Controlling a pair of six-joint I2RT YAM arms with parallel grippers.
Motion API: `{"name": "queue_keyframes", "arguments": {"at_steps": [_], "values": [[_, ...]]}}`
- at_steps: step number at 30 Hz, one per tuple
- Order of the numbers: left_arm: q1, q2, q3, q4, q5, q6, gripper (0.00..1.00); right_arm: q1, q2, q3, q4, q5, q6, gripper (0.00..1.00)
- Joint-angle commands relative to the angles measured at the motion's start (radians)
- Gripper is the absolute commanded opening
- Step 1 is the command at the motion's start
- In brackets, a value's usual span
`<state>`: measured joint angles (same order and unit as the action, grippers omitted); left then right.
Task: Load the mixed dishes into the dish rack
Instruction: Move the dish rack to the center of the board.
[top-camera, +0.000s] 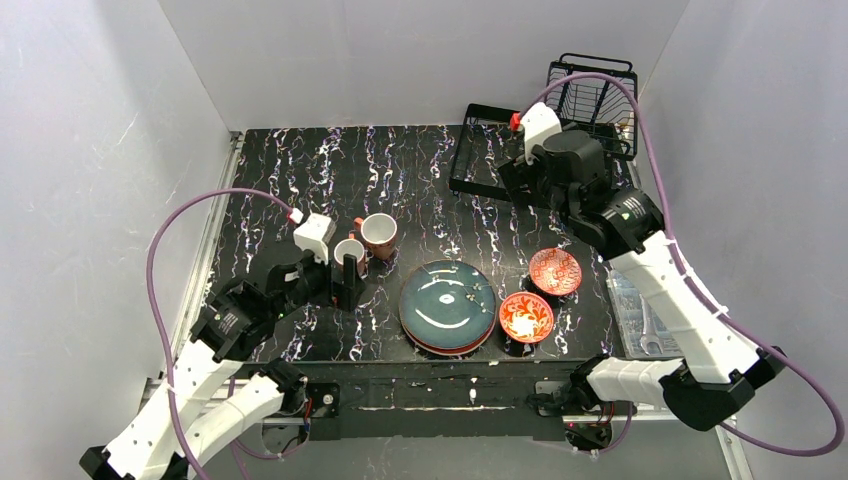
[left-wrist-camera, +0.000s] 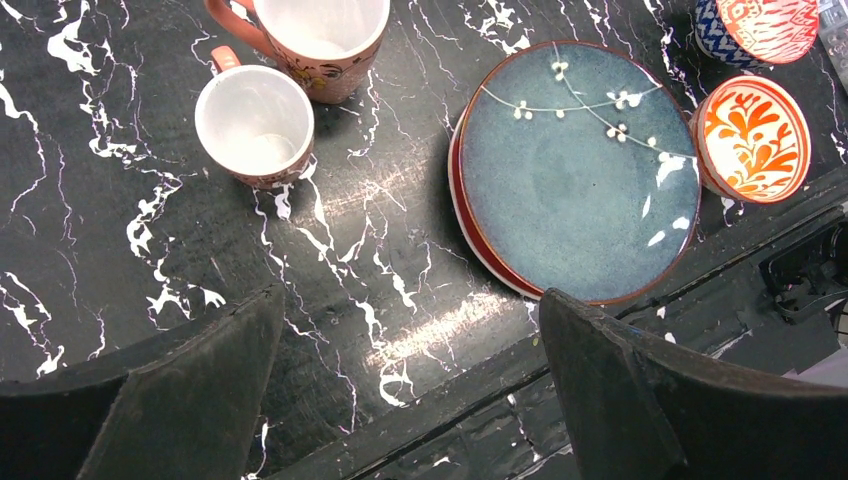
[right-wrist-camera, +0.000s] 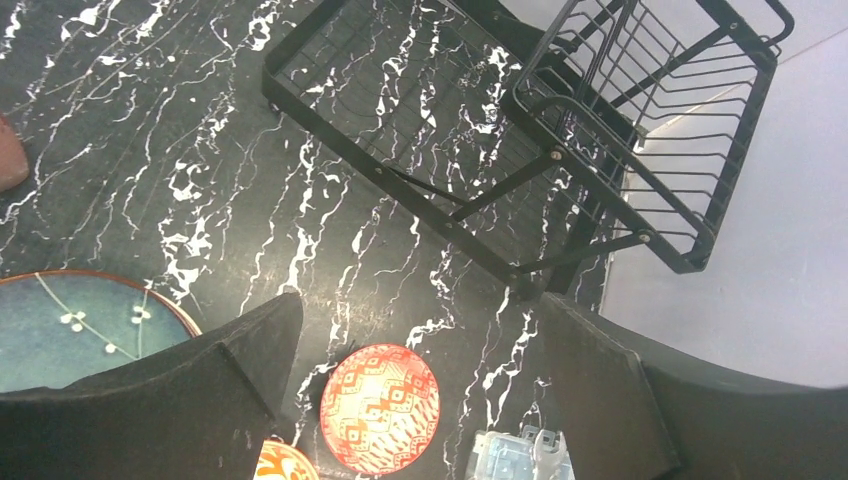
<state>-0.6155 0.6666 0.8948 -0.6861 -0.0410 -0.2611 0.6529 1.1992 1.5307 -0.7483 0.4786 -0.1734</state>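
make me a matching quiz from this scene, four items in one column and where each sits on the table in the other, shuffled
1 teal plate
2 mugs
3 patterned bowls
4 dish rack

a far right corner
b left of the plate
c near edge, centre
d right of the plate

Pairs: 1-c, 2-b, 3-d, 4-a

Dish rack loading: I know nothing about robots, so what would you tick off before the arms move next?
1. Left gripper open and empty: ok.
2. Right gripper open and empty: ok.
3. Dish rack, visible base free of dishes: ok.
4. Nearer mug and farther mug upright: ok.
5. A dish lined up between either gripper's fingers: not ok.
6. Number of plates under the teal plate: cannot tell.
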Motion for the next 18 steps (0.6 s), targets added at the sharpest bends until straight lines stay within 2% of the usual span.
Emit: {"name": "queue_keyframes", "arguments": {"at_steps": [1,10,18], "values": [[-0.003,-0.038,-0.018,0.008,-0.029,0.017,0.99,0.002,0.035,0.075,0.062,0.040,-0.090,0.96],[-0.002,-0.094,-0.030,0.001,-0.057,0.015,0.99,0.002,0.151,0.146,0.044,0.113,-0.201,0.96],[-0.003,-0.113,-0.031,0.000,-0.063,0.014,0.99,0.002,0.249,0.113,0.094,0.325,-0.335,0.96]]}}
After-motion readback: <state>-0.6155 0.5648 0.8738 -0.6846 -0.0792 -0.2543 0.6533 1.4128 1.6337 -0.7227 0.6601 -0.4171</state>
